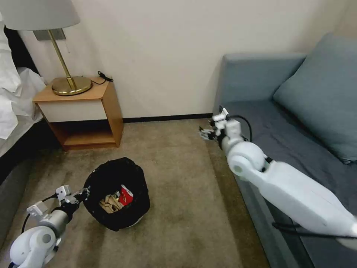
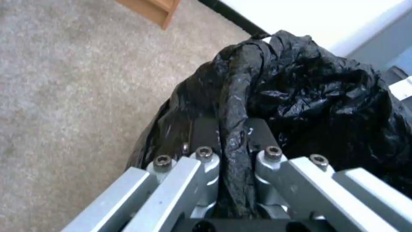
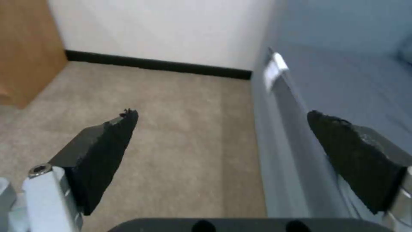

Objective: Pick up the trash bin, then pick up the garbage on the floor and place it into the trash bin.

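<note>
Nearest me, my left gripper is clamped on a fold of the black liner at the rim of the trash bin, which stands on the carpet with brown paper and a red-white packet inside. Farther out, my right gripper hangs wide open and empty beside the sofa; I see no litter on the floor, so I judge the pickup nearly finished.

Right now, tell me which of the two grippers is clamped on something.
The left gripper: its fingers pinch a fold of the black bag at the trash bin's rim. The right gripper hangs open and empty above the carpet, beside the blue sofa.
</note>
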`<state>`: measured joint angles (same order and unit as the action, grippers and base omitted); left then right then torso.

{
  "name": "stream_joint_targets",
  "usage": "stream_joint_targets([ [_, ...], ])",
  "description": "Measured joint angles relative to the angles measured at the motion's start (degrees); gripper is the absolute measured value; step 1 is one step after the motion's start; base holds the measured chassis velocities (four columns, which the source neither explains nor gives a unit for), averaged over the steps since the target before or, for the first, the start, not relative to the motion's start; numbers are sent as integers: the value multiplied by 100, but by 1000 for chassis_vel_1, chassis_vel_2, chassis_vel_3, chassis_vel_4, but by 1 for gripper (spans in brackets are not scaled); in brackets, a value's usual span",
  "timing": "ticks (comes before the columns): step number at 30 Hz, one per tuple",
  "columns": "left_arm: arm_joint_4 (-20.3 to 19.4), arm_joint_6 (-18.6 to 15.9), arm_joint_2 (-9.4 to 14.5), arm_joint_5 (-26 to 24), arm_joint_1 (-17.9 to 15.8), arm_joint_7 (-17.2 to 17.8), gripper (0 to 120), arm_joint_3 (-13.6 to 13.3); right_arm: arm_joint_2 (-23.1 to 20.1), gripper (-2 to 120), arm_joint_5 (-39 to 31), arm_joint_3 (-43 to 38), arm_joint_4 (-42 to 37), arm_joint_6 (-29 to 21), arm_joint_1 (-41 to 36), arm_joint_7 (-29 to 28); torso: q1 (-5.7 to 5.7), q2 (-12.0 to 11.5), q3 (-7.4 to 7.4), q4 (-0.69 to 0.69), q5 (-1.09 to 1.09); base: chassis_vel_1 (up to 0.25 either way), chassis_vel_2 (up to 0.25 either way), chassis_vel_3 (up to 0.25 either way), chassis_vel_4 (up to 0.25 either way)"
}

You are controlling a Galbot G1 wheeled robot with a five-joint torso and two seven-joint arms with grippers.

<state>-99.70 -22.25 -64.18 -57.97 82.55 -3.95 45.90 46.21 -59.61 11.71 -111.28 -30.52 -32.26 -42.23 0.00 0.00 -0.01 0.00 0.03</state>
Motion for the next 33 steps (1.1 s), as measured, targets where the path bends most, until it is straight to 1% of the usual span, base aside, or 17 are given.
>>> stream_joint_targets([
  [1, 0, 0, 0, 0, 0, 0, 5, 0, 0, 100, 0, 0, 0, 0, 0, 0, 0, 0, 0, 0, 0, 0, 0, 0, 0],
  [4, 2, -32, -54, 25, -38, 57, 5, -56, -198, 100, 49, -704, -411, 34, -658, -6, 0, 0, 0, -1, -1, 0, 0, 0, 0],
  [5, 2, -32, -54, 25, -38, 57, 5, -56, -198, 100, 49, -704, -411, 34, -658, -6, 0, 0, 0, -1, -1, 0, 0, 0, 0],
  [7, 55, -33, -96, 79, -43, 64, 5, -73, -281, 100, 94, -1078, -610, 70, -1026, 48, 0, 0, 0, -2, 1, 0, 0, 0, 0],
  [9, 86, -36, -141, 120, -31, 76, 5, -76, -305, 100, 129, -1416, -778, 96, -1382, 98, 0, 0, 0, 0, -4, 0, 0, 0, 0],
  [10, 86, -36, -141, 120, -31, 76, 5, -76, -305, 100, 129, -1416, -778, 96, -1382, 98, 0, 0, 0, 0, -4, 0, 0, 0, 0],
  [11, 97, -43, -166, 133, -18, 90, 5, -74, -300, 100, 133, -1591, -871, 97, -1597, 113, 0, 0, 0, 0, 1, 0, 0, 0, 0],
  [12, 101, -43, -177, 145, -12, 91, 5, -69, -290, 100, 152, -1722, -933, 98, -1729, 114, 0, 0, 0, 0, 0, 0, 0, 0, 0],
  [14, 117, -43, -191, 163, 0, 91, 5, -57, -264, 100, 192, -1908, -1016, 98, -1967, 124, 0, 0, 0, 0, -4, 0, 0, 0, 0],
  [19, 149, -35, -215, 187, 24, 54, 5, -49, -177, 100, 306, -2156, -1121, 104, -2289, 165, 0, 0, 0, 0, -2, 0, 0, 0, 0],
  [25, 217, -3, -251, 233, 35, -25, 5, -50, -74, 100, 373, -2337, -1244, 114, -2496, 195, 0, 0, 0, 1, -2, 0, 0, 0, 0],
  [26, 224, 3, -253, 244, 36, -49, 7, -50, -64, 100, 388, -2391, -1275, 116, -2544, 201, 0, 0, 0, 1, -2, 0, 0, 0, 0],
  [27, 231, 9, -255, 257, 37, -75, 14, -53, -52, 100, 400, -2485, -1328, 116, -2629, 203, 0, 1, 0, 0, -3, 0, 0, 0, 0],
  [28, 233, 9, -256, 262, 37, -80, 15, -54, -49, 100, 404, -2522, -1351, 117, -2666, 203, 0, 0, 0, 0, -3, 0, 0, 0, 0],
  [29, 236, 9, -257, 275, 37, -91, 22, -56, -40, 100, 411, -2631, -1423, 112, -2790, 203, -1, 0, 0, 0, -2, 0, 0, 0, 0],
  [30, 236, 9, -257, 275, 37, -91, 22, -56, -40, 100, 411, -2631, -1423, 112, -2790, 203, -1, 0, 0, 0, -2, 0, 0, 0, 0],
  [33, 237, 6, -260, 307, 35, -111, 35, -66, -17, 100, 464, -2870, -1565, 94, -3073, 215, 0, 0, 0, 0, -2, 0, 0, 0, 0],
])
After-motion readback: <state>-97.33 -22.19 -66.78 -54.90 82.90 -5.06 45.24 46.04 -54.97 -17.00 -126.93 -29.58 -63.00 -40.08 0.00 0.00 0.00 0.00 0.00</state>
